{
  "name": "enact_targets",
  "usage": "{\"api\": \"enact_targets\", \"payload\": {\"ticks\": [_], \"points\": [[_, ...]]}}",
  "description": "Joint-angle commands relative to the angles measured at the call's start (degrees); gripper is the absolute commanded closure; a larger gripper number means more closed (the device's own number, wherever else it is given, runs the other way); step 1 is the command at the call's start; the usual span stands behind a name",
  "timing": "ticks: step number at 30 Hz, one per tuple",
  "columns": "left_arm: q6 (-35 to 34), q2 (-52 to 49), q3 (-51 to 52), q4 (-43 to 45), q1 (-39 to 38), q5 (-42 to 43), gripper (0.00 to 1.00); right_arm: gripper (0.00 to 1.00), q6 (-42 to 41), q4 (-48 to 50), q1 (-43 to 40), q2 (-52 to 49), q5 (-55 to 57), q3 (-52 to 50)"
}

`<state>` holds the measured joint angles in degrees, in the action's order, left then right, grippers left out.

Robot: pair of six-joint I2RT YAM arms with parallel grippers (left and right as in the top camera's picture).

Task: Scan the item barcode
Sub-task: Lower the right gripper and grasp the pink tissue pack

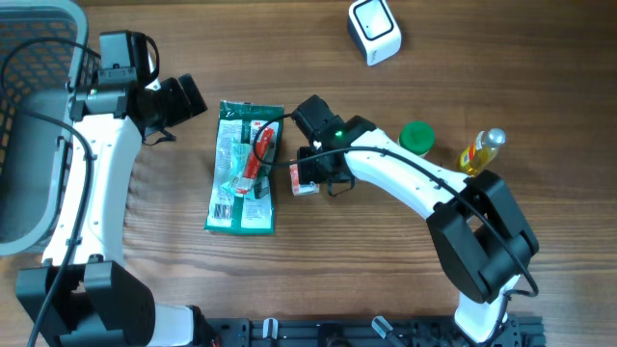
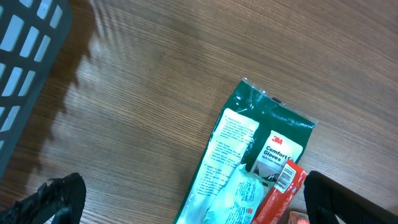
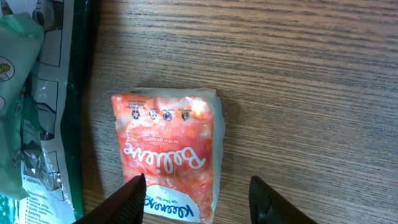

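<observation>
your right gripper (image 3: pixel 196 200) hangs over the orange tissue packet (image 3: pixel 165 152), jaws apart and clamped on nothing. one fingertip (image 3: pixel 132 198) overlaps the packet's near left corner, and the other stands clear of it at 3 o'clock, over bare table (image 3: pixel 311 74).

in your right wrist view the packet lies flat with its long axis from 12 to 6 o'clock. its near end is cut off by the bottom edge. the script on its upper face reads upside down to you, so the top of the print points to 6 o'clock, toward the gripper.

from overhead, the packet sits near the middle of the table, mostly under the gripper. the green gloves pack (image 1: pixel 243 169) lies just beside it at 9 o'clock, long axis roughly 12 to 6, with a red item (image 1: pixel 258 154) lying on it. the white scanner (image 1: pixel 374 29) is well apart at 1 o'clock.

your left gripper (image 1: pixel 181 99) hovers at 10 o'clock of the gloves pack, jaws spread wide and holding nothing. the grey basket (image 1: pixel 29 164) is at its 9 o'clock.
</observation>
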<state>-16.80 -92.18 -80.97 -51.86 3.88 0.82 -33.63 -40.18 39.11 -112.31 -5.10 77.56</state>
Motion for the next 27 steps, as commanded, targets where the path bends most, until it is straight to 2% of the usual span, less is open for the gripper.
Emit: {"api": "enact_targets", "payload": {"ticks": [1,13,18,22,27], "points": [[0.07,0.50,-0.63,0.11,0.15,0.44,0.00,0.47,-1.07,0.04,-0.11,0.11,-0.48,-0.39],[0.07,0.50,-0.63,0.11,0.15,0.44,0.00,0.55,-2.60,0.13,-0.11,0.11,-0.46,-0.50],[0.07,0.50,-0.63,0.11,0.15,0.44,0.00,0.62,-5.77,3.58,-0.11,0.00,-0.48,-3.30],[0.07,0.50,-0.63,0.11,0.15,0.44,0.00,0.67,-7.48,10.19,-0.11,0.00,-0.50,-7.91],[0.07,0.50,-0.63,0.11,0.15,0.44,0.00,0.80,-9.03,15.74,-0.07,0.00,-0.48,-12.41]]}}
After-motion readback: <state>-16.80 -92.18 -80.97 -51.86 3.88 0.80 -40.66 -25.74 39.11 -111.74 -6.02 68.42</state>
